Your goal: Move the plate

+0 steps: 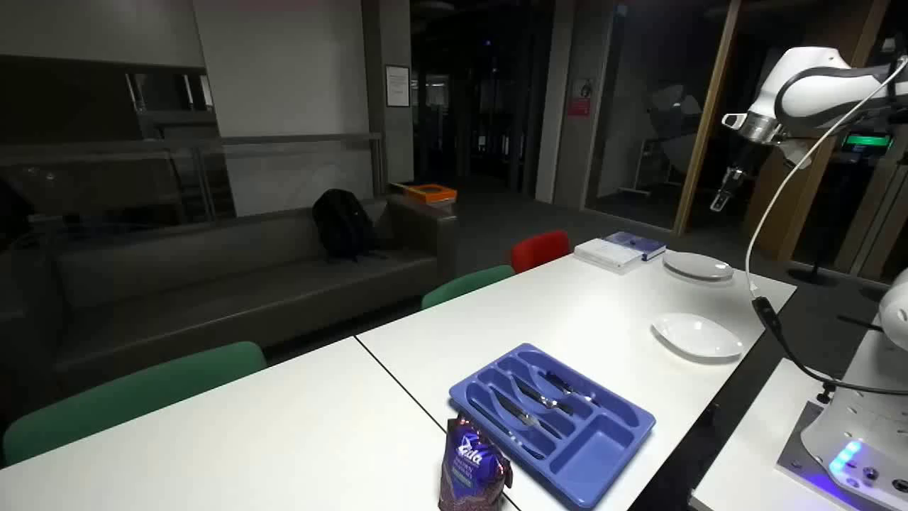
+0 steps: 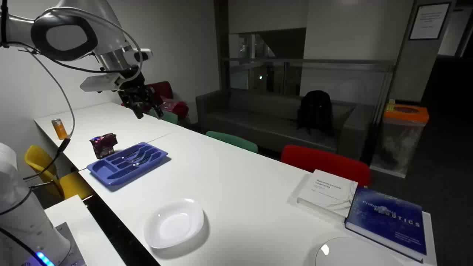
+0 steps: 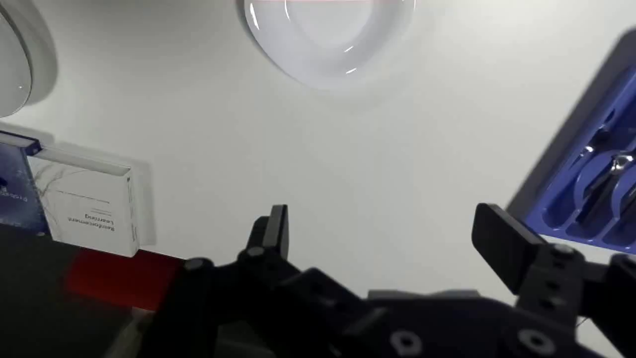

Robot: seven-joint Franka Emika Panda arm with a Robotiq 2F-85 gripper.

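White rectangular table. White jointed robot arm with black two-fingered gripper: raised above the table, wrist end slanting down, fingers spread wide. Blue compartmented plastic tray: cutlery inside. Glossy white round plate: on the table, near a thick white book and a thick blue book; lower than the fingers, well apart, at the wrist view's left edge. White rounded-square dish: between plate and tray.

Plate on table, near books
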